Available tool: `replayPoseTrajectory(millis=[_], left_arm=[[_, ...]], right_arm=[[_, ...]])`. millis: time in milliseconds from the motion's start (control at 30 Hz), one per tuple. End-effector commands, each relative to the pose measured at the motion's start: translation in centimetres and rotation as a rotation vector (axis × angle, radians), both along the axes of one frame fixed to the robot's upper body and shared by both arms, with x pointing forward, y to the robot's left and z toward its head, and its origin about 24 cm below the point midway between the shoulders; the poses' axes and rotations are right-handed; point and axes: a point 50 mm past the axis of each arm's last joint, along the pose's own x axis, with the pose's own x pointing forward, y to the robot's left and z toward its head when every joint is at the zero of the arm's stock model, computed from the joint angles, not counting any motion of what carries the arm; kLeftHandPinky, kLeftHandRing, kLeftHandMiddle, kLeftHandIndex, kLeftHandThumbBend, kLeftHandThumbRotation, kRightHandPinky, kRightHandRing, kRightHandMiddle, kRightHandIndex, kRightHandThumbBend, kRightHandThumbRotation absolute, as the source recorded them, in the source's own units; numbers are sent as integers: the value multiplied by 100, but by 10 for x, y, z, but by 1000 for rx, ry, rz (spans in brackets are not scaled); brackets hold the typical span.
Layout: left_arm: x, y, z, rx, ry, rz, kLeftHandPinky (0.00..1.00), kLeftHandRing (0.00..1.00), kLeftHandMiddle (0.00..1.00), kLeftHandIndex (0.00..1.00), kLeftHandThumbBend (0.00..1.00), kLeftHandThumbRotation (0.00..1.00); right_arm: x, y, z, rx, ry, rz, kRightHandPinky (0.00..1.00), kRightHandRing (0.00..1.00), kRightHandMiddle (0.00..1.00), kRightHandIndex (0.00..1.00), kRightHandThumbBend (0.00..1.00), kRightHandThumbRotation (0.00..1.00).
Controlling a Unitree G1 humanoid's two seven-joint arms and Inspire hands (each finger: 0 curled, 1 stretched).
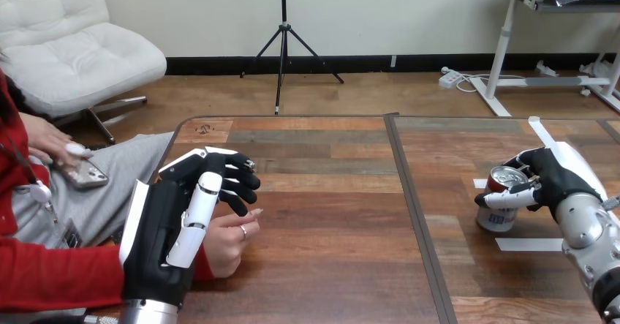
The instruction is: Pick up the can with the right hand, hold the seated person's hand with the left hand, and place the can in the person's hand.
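A silver can with a red band point(497, 218) stands upright on the right part of the wooden table point(329, 265). My right hand point(552, 178) is against it from the right, its fingers point(504, 198) curled round the can's upper half. At the left table edge my left hand point(164, 236) is held in the air above the person's hand point(228, 242), which rests on the table with its fingers bent. My thumb and fingers are loosely bent and do not touch that hand.
White tape strips point(528, 244) lie on the table near the can, and another point(542, 132) lies behind my right hand. A dark seam point(409, 214) splits the tabletop. The person's other hand holds a phone point(84, 172) off the table at the left.
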Motion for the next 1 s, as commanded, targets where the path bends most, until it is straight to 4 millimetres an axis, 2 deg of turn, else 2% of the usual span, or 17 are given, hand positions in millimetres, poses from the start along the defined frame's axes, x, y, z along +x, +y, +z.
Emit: replayPoseTrajectory(millis=[0,500,967], left_arm=[[12,0,16,6,-92,-12,34,45,49,50,30,83],[11,0,17,15,-90,-14,34,45,49,49,28,84],[11,1,16,16,-92,-14,34,45,49,48,28,85]], right_arm=[[6,4,8,10,-60,2,48,52,55,54,66,0],[6,4,9,26,-87,-4,36,42,46,48,68,0],[8,7,12,14,-113,28,36,42,47,48,71,0]])
